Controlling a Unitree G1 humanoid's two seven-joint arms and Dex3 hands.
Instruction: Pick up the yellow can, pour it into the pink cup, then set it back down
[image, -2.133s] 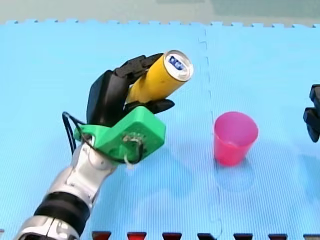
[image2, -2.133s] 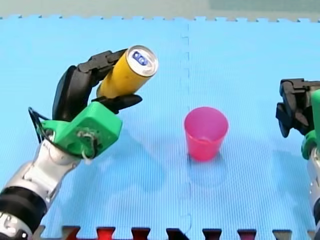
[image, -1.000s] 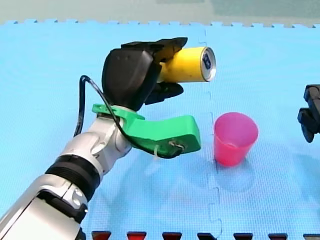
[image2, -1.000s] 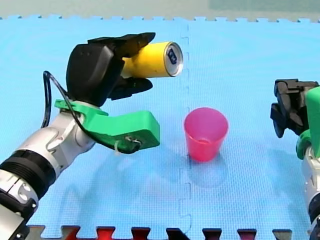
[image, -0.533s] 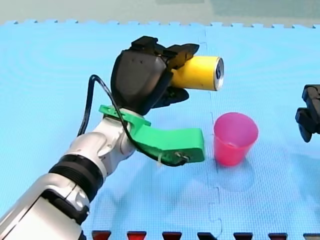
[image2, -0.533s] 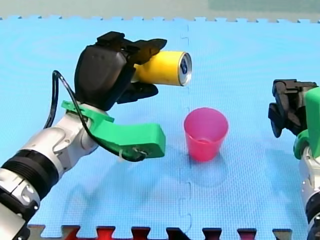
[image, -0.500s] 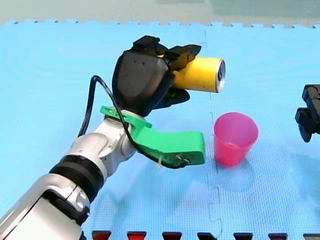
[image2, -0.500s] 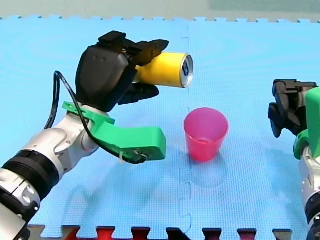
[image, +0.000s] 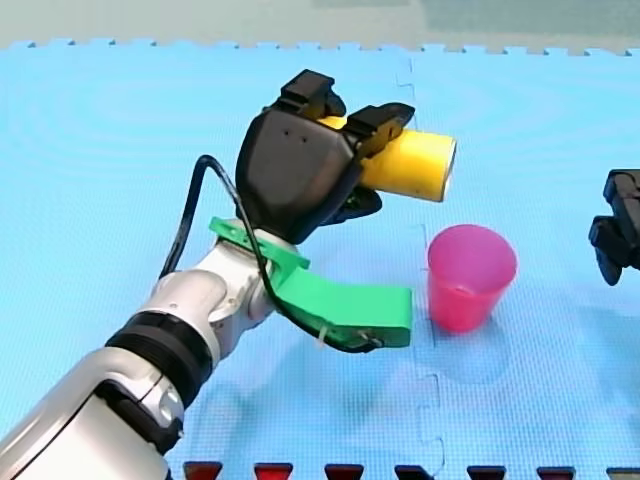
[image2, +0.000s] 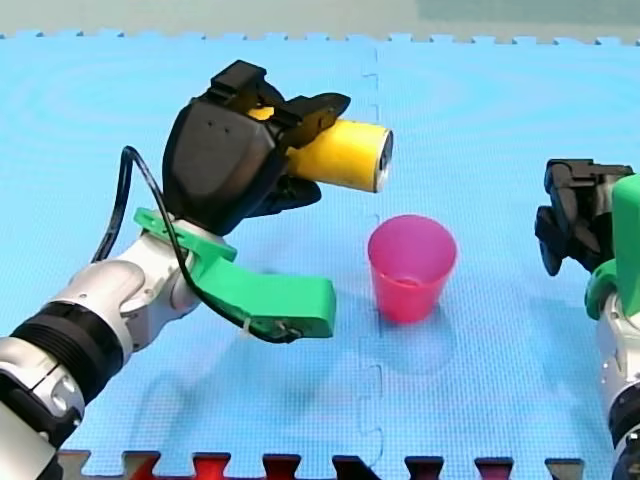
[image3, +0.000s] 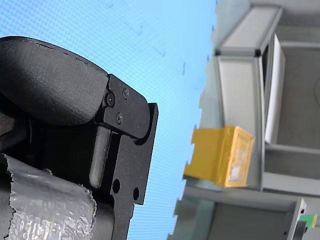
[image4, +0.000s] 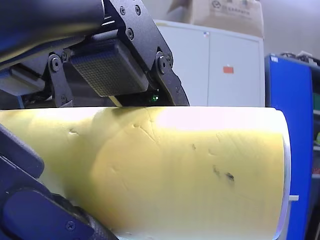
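My left hand (image: 310, 170) is closed around the yellow can (image: 415, 165) and holds it in the air above the blue foam mat (image: 100, 150), over its middle part. The can lies almost on its side, and its top end points toward the right edge of the mat and a little downward. This end is near the pink cup (image: 470, 275), higher than its rim and toward its left side. I cannot tell if it is exactly over the rim.

The cup stands upright on the mat, just beside the seam where 2 mat tiles join, on the seam's right side. Nothing touches it.

In the second wrist view I see the can (image4: 175, 170) very close. It has some small dents, and 1 black finger pad (image4: 107, 72) presses on its side.

A green bracket (image: 350, 305) sits at my left wrist, and a black cable (image: 190, 215) makes a loop beside it.

My right hand (image2: 575, 215) is at the right edge of the mat, well apart from the cup, and holds nothing. I cannot tell if it is open or closed.
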